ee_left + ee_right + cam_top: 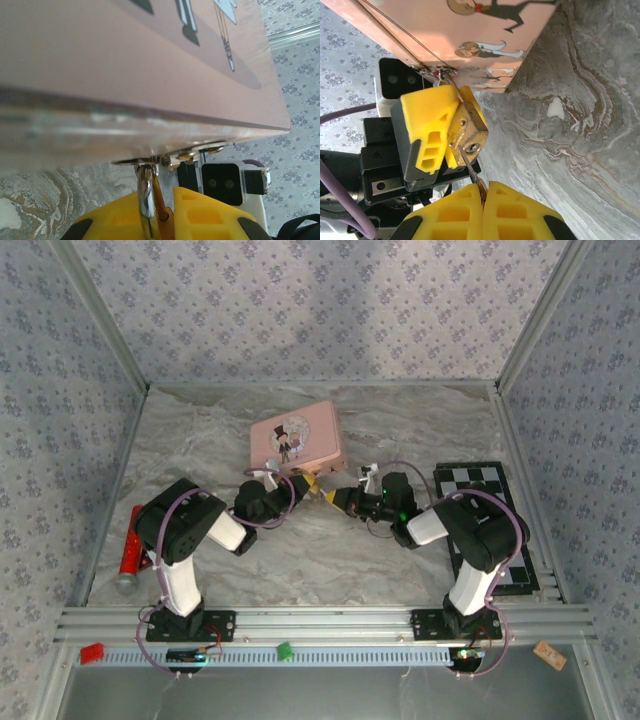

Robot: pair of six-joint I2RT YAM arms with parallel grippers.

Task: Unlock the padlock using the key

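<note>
The brass padlock (470, 129) hangs by its silver shackle (146, 200) from the hasp at the front edge of the pink box (297, 440). My left gripper (303, 483) is shut on the padlock body, with its yellow fingers (427, 125) on either side of it. My right gripper (484, 192) is shut on the thin grey key (468, 163). The key blade slants up to the padlock's bottom face. Its tip rests just left of the keyhole (472, 148), not inside it. In the top view my right gripper (337, 500) faces the left one just in front of the box.
A red cylinder (131, 540) lies at the left edge of the marble table (330, 560). A black-and-white checkered board (485, 525) lies at the right, under the right arm. Patterned walls enclose the table on three sides.
</note>
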